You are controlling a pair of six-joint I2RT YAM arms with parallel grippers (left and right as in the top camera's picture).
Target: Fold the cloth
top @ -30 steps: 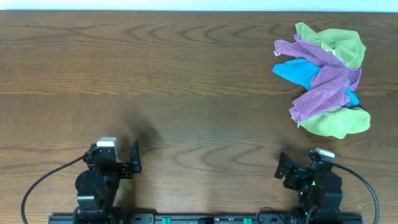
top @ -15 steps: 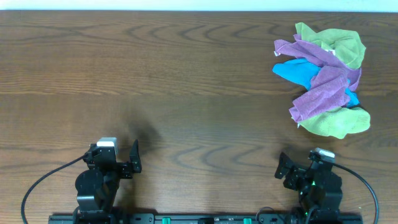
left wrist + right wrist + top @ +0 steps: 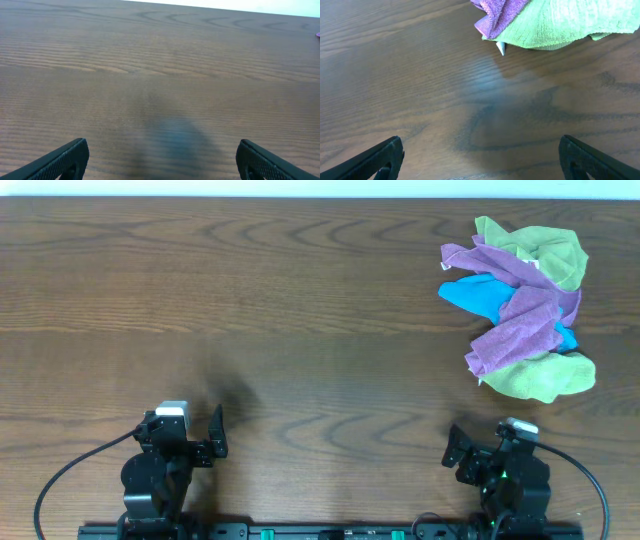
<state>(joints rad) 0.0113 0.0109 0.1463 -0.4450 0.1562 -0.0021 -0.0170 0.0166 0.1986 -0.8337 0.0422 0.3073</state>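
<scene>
Cloth pile [image 3: 525, 310], green, purple, blue, crumpled, far right of tabletop [image 3: 300, 300], left fingers [image 3: 70, 156] spread apart, empty, right fingers [image 3: 380, 159] spread apart, empty.

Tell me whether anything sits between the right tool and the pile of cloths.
Nothing visible does. Only bare wooden table lies between the open right tool and the cloth pile, which sits ahead of it at the table's far right.

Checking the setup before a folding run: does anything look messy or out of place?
Yes: the green cloth, purple cloth and blue cloth lie crumpled in one overlapping heap on the right side of the table, none spread flat.
</scene>
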